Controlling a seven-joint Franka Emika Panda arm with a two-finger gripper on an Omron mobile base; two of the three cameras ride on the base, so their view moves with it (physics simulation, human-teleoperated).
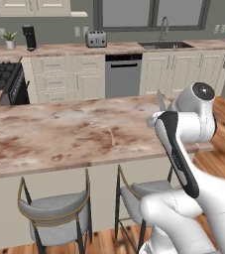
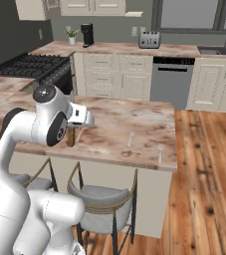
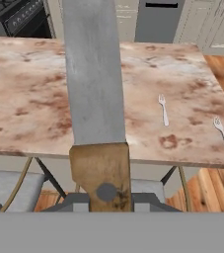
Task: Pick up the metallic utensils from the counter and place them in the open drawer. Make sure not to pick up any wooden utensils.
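Clamping the knife [image 3: 94, 74] between narrowly set jaws of the gripper [image 3: 106, 200], low on the dark brown handle at the bottom centre of the hand view, with the grey blade running up through the middle of the frame. Carrying it clear of the counter [image 3: 29, 94], off the near edge and above the stools [image 2: 97, 201] at lower centre of the right base view.

Judging the knife as stiff and fairly light, blade-heavy toward the tip, and smooth enough to swivel in a two-finger pinch. Treating the grip at the handle as the sound place, well off the edge of the blade. Expecting some tendency to pivot if swung fast, so favouring slow moves toward the drawer.

Lying flat at the right of the hand view, two thin pale silver forks [image 3: 163, 109] [image 3: 223, 136], well apart from each other, the farther-right one close to the slab's near edge. Reckoning both as very light, rigid, slippery and low against the stone, hard to get fingers under. Taking them across the slim mid-shaft looks the best bet.

Resting near the middle of the slab in the left base view, a pale tan wooden stick [image 1: 112, 136], to be left alone.
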